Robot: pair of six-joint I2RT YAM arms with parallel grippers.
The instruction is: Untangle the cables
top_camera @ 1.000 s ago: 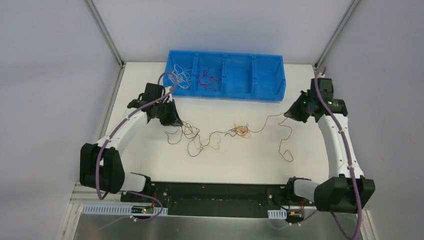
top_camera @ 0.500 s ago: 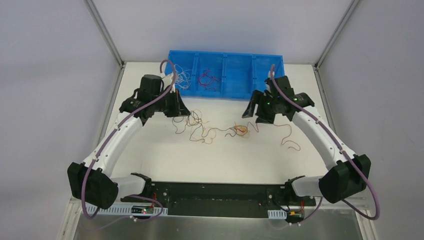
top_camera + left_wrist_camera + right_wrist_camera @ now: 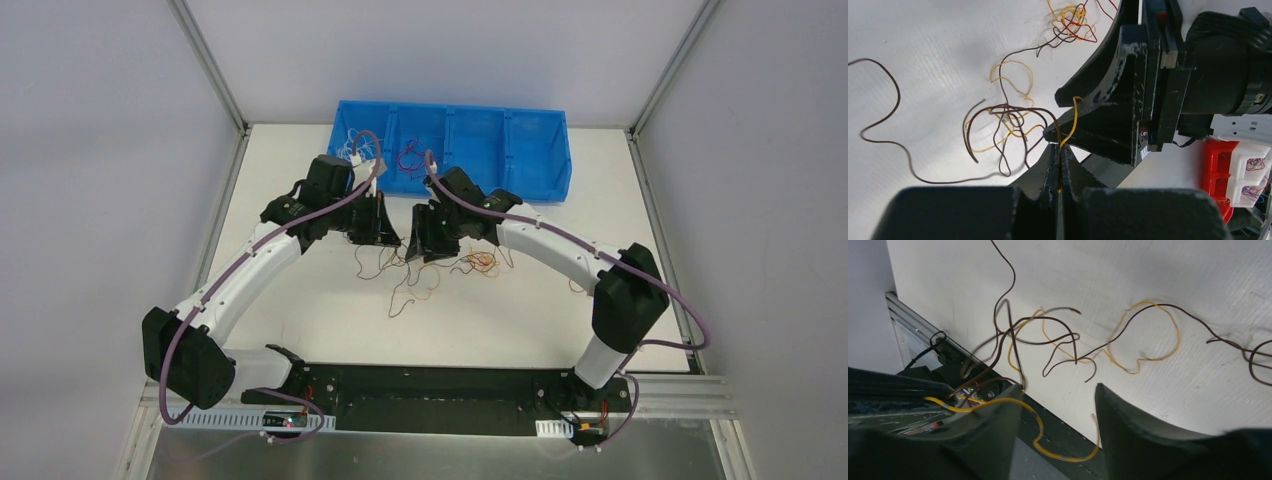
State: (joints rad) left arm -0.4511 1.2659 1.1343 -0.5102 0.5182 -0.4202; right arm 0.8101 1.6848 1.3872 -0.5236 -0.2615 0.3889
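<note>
Thin brown and yellow cables lie in loose squiggles on the white table, with a small orange and red knot to their right. My left gripper is shut on a yellow wire and a brown strand, which are pinched at its tips. My right gripper faces it closely, tips nearly touching. It is open, and a loop of the yellow wire hangs between its fingers without being clamped. The knot also shows in the left wrist view.
A blue divided bin stands at the back of the table. It holds white wires in its left compartment and red wires in the one beside it. The dark base rail runs along the near edge.
My right arm swung from the table's right side across to the left gripper. The left gripper moved right. The cables stayed loosely spread under both grippers.
</note>
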